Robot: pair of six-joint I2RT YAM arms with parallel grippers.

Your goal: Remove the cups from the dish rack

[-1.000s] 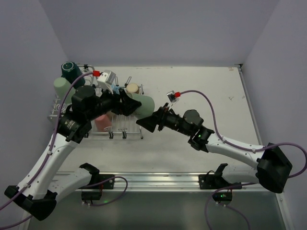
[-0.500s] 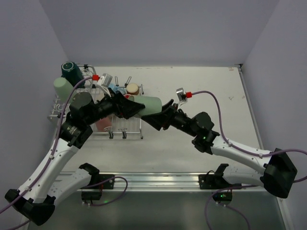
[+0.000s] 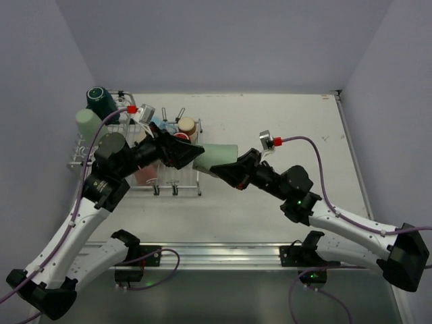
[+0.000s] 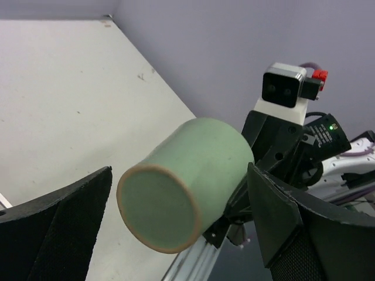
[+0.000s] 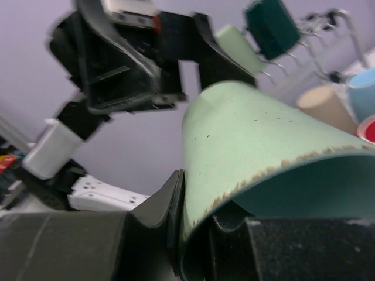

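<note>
Off-white table, lilac walls; right hand grips green cup.

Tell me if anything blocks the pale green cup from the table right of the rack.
Nothing visible does. The right end effector holds the pale green cup in the air beside the dish rack, over bare table.

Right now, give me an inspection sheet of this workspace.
Surface: white table.
Job's things: dish rack holds teal cup, pale green cup, beige cup, pink cup; held green cup sideways in the air beside it.
Clutter: nothing seen.
Grippers: left fingers open around its base; right fingers shut on its rim.
Cables: left purple cable, right purple cable, one along each arm.
Surroundings: plain lilac walls.
</note>
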